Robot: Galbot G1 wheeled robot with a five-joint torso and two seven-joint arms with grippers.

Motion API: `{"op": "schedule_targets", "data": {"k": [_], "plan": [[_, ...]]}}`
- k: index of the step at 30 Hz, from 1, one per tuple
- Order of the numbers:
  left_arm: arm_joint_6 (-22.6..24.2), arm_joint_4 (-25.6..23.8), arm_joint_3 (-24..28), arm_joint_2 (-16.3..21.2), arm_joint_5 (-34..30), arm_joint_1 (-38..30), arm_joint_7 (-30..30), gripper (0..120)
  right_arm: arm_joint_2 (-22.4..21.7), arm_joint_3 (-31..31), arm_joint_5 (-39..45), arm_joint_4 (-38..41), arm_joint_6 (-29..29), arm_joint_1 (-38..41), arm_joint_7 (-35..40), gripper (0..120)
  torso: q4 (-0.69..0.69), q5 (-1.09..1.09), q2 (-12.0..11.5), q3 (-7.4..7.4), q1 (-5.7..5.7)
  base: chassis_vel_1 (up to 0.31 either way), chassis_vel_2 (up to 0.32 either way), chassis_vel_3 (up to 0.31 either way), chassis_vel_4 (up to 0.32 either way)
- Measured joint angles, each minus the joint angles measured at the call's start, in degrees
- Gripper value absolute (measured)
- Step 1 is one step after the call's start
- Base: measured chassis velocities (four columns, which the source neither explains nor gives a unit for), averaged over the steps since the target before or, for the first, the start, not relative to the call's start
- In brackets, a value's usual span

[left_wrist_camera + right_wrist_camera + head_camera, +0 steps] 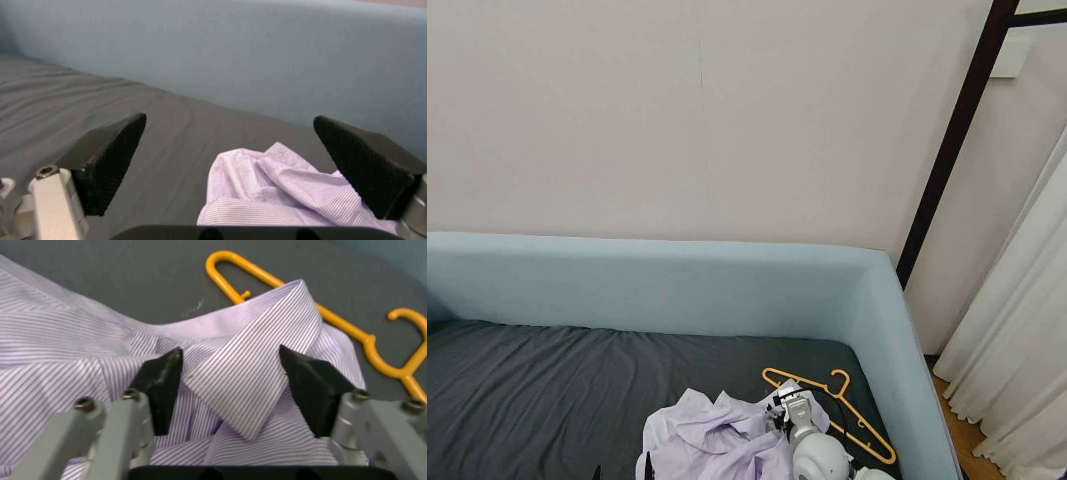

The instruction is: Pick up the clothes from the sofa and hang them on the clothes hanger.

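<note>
Shirt (717, 435), lilac-striped, crumpled on the dark sofa (547, 390), partly over the orange hanger (347, 325): soft, light, likely floppy, best taken at the stiffer collar (257, 375), framed by the spread right claw (229, 360); left claw (230, 122) spread too, hovering nearby.

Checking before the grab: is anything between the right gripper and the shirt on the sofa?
Nothing visible. The right gripper is open, its fingers either side of the collar of the purple striped shirt. The orange hanger lies beyond the collar, outside the fingers.
</note>
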Motion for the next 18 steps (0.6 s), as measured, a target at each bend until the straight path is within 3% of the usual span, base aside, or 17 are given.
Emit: {"op": "schedule_targets", "data": {"k": [6, 10, 13, 18], "plan": [[0.0, -0.02, -0.03, 0.18, -0.25, -0.05, -0.05, 100, 0.32, 0.39, 1.18, -0.37, -0.41, 0.03, 0.41, 35, 0.01, 0.0, 0.0, 0.0, 0.0, 0.0, 0.0, 0.0, 0.0], [-0.01, -0.11, -0.05, 0.35, -0.52, -0.3, -0.09, 99, -0.54, 0.48, 2.61, 0.32, -1.46, -0.53, 1.54, 7, 0.0, 0.0, 0.0, 0.0, 0.0, 0.0, 0.0, 0.0, 0.0], [0.0, -0.17, -0.03, 0.37, -0.55, -0.33, -0.09, 99, -0.8, 0.49, 2.77, 0.51, -1.59, -0.76, 1.78, 0, 0.0, 0.0, 0.0, 0.0, 0.0, 0.0, 0.0, 0.0, 0.0], [-0.01, -0.5, 0.1, 0.48, -0.59, -0.33, -0.09, 100, -1.54, 0.72, 3.56, 1.44, -1.69, -1.16, 2.56, 0, 0.0, 0.0, 0.0, 0.0, 0.0, 0.0, 0.0, 0.0, 0.0]]}}
